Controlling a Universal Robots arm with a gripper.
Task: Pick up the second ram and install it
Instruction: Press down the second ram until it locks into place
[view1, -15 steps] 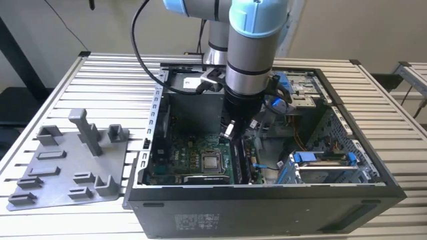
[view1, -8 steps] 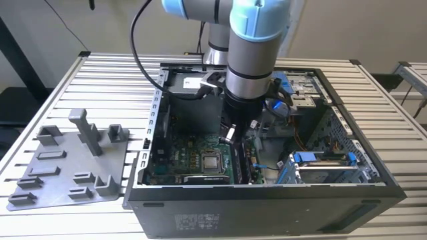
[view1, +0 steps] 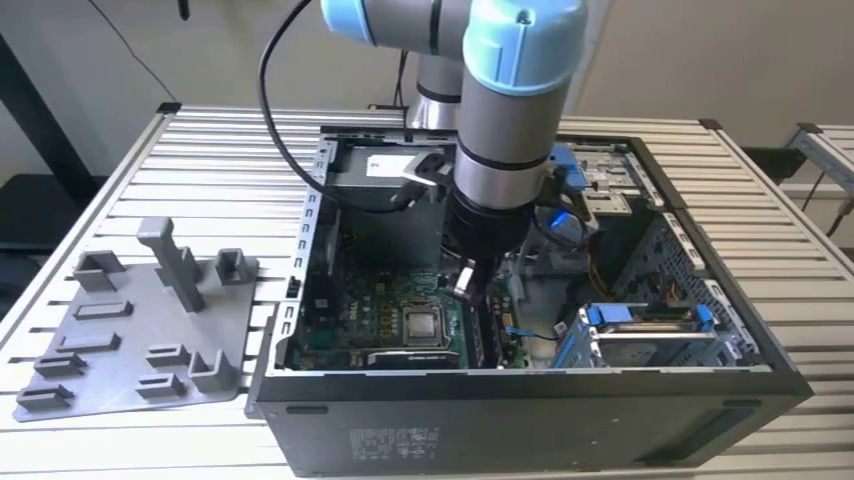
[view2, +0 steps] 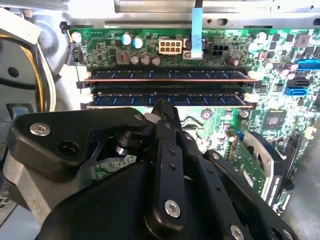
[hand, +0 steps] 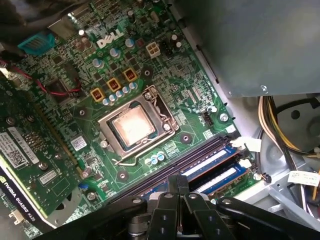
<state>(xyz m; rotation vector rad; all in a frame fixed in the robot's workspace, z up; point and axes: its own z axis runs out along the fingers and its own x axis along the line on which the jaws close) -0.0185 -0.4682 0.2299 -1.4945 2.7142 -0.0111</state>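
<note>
The pincer (view2: 164, 107) hangs low inside the open computer case (view1: 694, 385), its black fingers drawn narrow together with nothing visible between them, the tips right above the memory slots. In the second wrist view two dark memory sticks sit side by side in those slots; the one nearer the fingertips, the second ram (view2: 167, 98), lies level in its slot, with white latches at both its ends. The other stick (view2: 165, 75) sits just beyond it, parallel. Whether the fingertips touch the second ram cannot be told.

In the first wrist view the pincer tips (hand: 178, 186) stand over the slots, beside the processor in its socket (hand: 132, 127) on the green motherboard (hand: 150, 70). A graphics card (hand: 22, 165) lies crosswise to the slots, near one end of them.

In the exterior view the arm (view1: 514, 110) reaches straight down into the case, which rests on the slatted desk (view1: 147, 170). A grey plastic holder plate (view1: 134, 330) with upright blocks lies on the desk at the exterior view's left, well apart from the pincer (view1: 466, 283).
</note>
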